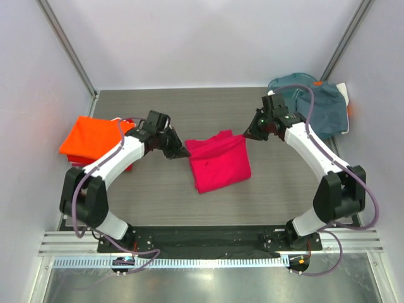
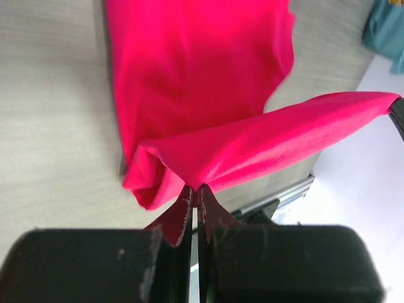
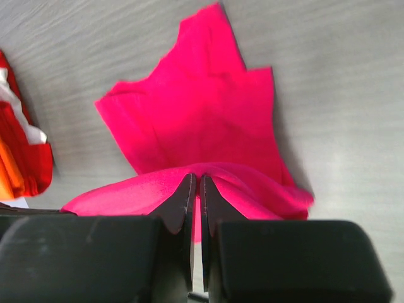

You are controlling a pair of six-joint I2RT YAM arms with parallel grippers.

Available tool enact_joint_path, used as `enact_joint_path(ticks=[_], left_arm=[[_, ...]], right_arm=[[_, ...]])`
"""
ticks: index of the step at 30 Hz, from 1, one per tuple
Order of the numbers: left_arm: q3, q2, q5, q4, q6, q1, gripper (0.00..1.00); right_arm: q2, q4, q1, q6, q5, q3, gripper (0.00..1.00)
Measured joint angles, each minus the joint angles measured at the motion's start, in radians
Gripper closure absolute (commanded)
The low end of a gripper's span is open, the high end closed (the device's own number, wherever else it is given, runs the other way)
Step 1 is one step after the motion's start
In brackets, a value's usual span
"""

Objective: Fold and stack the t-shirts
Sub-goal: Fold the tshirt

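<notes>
The magenta-pink t-shirt [image 1: 219, 165] lies partly folded in the middle of the table. Its far edge is lifted between both grippers. My left gripper [image 1: 178, 149] is shut on the shirt's far left corner; in the left wrist view the cloth [image 2: 252, 145] stretches taut from the gripper's tips [image 2: 196, 189]. My right gripper [image 1: 247, 134] is shut on the far right corner, and the cloth [image 3: 189, 120] drapes over its tips [image 3: 196, 180]. The folded orange t-shirt [image 1: 91, 137] lies at the left. Grey-blue t-shirts [image 1: 319, 107] are heaped at the back right.
A red item [image 1: 128, 166] sticks out under the orange t-shirt; it also shows in the right wrist view [image 3: 22, 161]. White walls close in the table on three sides. A metal rail [image 1: 208, 243] runs along the near edge.
</notes>
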Motion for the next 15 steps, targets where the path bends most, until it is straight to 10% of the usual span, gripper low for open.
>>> enact_joint_path(ticks=[9,11,12,13,15], left_arm=[[0.272,0.32,0.04,-0.06,0.092,0.1,1.0],[0.347,0.382,0.043,-0.071,0.109,0.113,0.99],[0.381,0.412,0.043,-0.076,0.116,0.12,0.91],[0.42,0.446,0.043,-0.085,0.124,0.129,0.42],[0.486,0.507,0.035,-0.089,0.145,0.147,0.11]], right_arm=[[0.311,0.105,-0.046,0.001,-0.092,0.162,0.99],[0.393,0.125,-0.06,0.001,-0.125,0.229,0.85],[0.434,0.135,-0.065,0.002,-0.142,0.267,0.62],[0.477,0.151,-0.069,0.009,-0.156,0.306,0.31],[0.545,0.171,-0.074,0.012,-0.151,0.371,0.12]])
